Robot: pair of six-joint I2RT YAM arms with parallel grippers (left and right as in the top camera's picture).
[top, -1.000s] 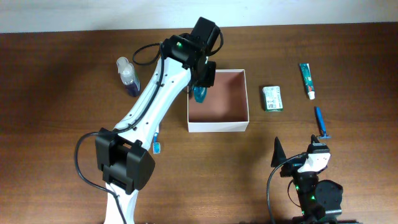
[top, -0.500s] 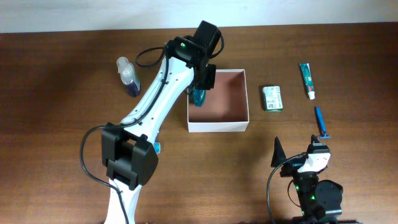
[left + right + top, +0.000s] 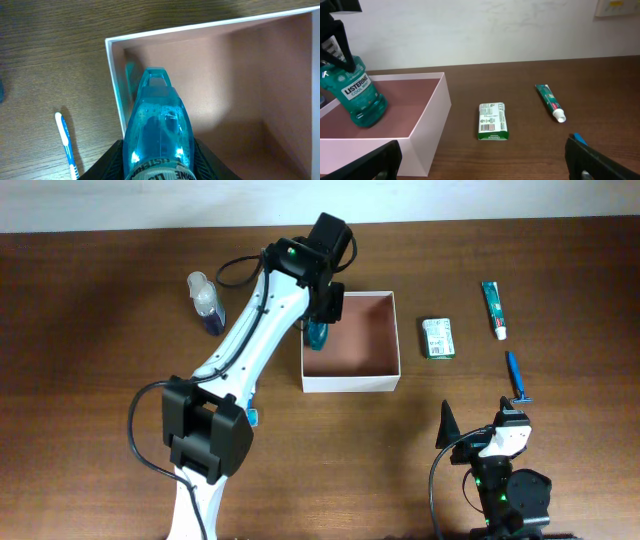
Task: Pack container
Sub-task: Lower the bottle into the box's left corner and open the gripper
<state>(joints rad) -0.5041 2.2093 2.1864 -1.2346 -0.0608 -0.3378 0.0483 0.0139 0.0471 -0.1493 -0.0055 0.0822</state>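
The left claw (image 3: 159, 164) is clamping the neck of a teal mouthwash bottle (image 3: 157, 117), its black fingers (image 3: 114, 159) pressing on either side of the cap end. The bottle is hanging roughly upright with its base down inside the container (image 3: 350, 383), close against the left wall. The right wrist view is showing the base low over the reddish-brown floor, but whether it is touching cannot be told. The container is sitting open-topped near the middle of the bench (image 3: 100, 380), its white walls squared to the bench edges and its floor otherwise bare. Just outside its left wall, a blue and white toothbrush (image 3: 66, 145) is lying flat on the wood, partly under the left arm in the overhead view. Farther left, a clear bottle with purple liquid (image 3: 207, 302) is lying well apart from the container. To the right of the container, a small green packet (image 3: 437, 338) is resting near the wall without touching it. Beyond it a green toothpaste tube (image 3: 493, 308) is lying with its white cap toward the robot, and a blue razor (image 3: 517, 378) is lying nearer the robot. The right claw (image 3: 480, 425) is waiting well above the bench at the near right edge, its fingers spread wide apart and holding nothing.
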